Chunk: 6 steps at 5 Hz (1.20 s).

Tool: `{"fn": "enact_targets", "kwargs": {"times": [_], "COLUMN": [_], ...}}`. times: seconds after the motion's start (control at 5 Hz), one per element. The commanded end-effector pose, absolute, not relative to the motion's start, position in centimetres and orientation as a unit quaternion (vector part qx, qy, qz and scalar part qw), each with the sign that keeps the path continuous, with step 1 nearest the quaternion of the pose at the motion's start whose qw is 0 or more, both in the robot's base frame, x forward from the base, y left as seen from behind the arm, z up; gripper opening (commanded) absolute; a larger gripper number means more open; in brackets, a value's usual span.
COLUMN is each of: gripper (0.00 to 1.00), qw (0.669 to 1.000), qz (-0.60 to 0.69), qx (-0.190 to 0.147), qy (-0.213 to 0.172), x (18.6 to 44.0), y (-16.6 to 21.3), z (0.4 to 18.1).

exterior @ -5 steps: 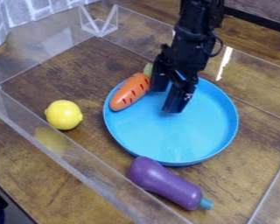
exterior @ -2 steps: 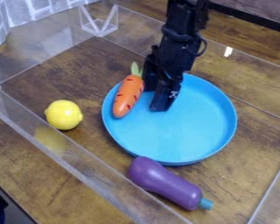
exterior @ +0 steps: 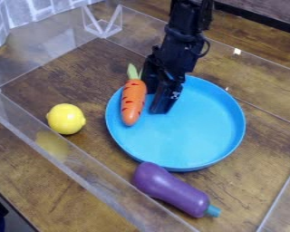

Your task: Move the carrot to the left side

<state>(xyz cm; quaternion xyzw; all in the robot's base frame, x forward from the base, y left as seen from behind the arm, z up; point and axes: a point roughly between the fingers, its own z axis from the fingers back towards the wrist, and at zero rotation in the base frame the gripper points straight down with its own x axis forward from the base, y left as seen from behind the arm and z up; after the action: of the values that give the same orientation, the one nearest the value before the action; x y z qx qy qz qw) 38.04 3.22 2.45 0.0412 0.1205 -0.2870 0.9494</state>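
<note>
Camera view:
Gripper: pointing steeply down, jaws standing apart, gripping nothing, just right of the carrot.
Carrot: lying on the left rim of the blue plate, green top pointing away.
Lemon: sitting on the table, left of the plate.
Eggplant: resting in front of the plate.

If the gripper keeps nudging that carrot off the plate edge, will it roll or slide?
The carrot is tapered, so it would probably swing in an arc, not roll straight. It lies across the blue plate rim, so it may tip off. Looks like rigid plastic.
</note>
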Motion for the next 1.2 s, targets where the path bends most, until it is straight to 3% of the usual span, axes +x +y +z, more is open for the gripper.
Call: {"fn": "enact_targets", "kwargs": {"times": [0.0,0.4,1.0], "gripper": [0.0,0.0,0.0], "qw": [0.955,0.953,0.932], "qz": [-0.267,-0.267,-0.321], "qx": [0.044,0.052,0.083], "qy": [0.118,0.129,0.145], "x": [38.6,38.8,37.3], "y": [4.0,3.5,5.3], "z": [2.8,3.9,7.5]}}
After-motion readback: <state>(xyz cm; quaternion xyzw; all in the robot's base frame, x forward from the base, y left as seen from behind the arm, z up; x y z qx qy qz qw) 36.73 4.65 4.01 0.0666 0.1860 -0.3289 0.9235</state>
